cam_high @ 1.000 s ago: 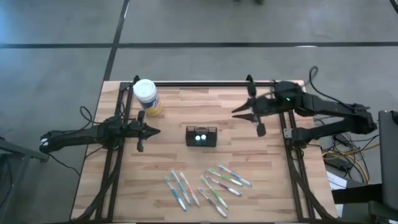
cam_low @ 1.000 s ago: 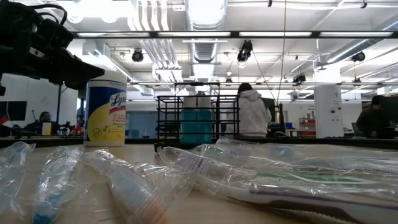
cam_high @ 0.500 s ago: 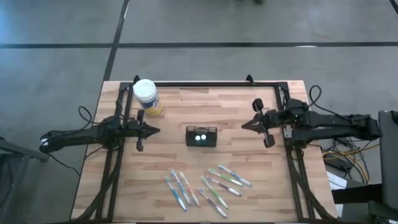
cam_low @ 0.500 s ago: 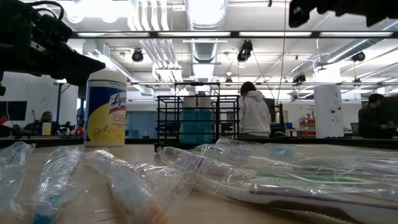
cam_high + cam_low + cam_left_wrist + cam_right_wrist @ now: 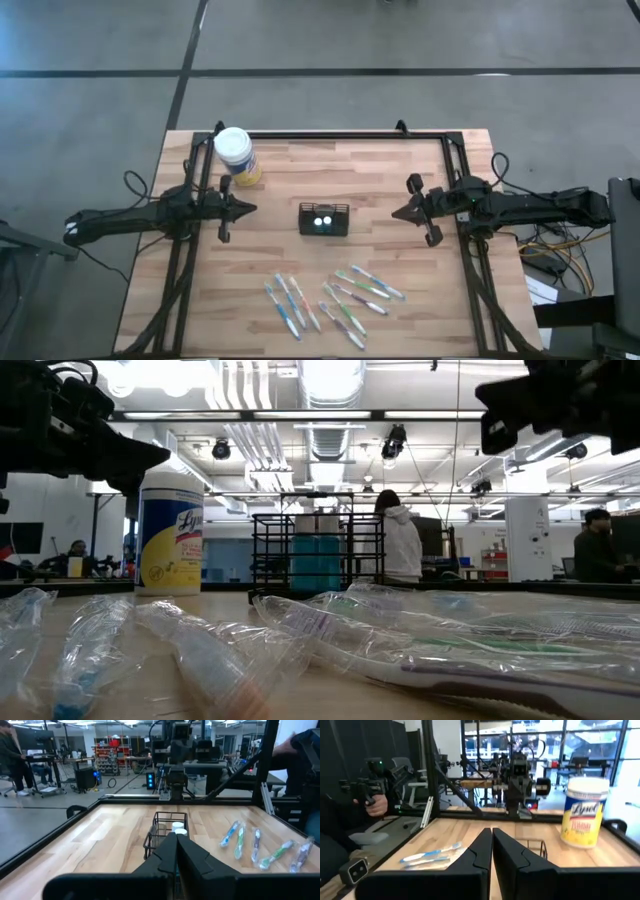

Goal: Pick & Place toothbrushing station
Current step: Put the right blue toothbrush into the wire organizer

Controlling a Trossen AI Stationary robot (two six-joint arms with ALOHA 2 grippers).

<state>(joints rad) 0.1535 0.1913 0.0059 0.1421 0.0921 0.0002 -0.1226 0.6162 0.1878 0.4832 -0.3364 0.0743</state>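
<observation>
We see a pale, matt wood-plank surface [image 5: 400, 180] framed in black metal, carrying a black wire-mesh toothbrushing station [image 5: 324, 219], a glossy yellow-labelled plastic canister [image 5: 236, 157] with a smooth white lid, and toothbrushes [image 5: 332, 299] sealed in crinkled, shiny clear plastic wrappers.

Wood-slat table [image 5: 390, 170], black frame at edges. On it: black mesh holder box [image 5: 324, 219] at ctr; yellow canister w/ white lid [image 5: 236, 157] upper left; wrapped toothbrushes [image 5: 330, 300] scattered lower ctr, two loose groups.
</observation>
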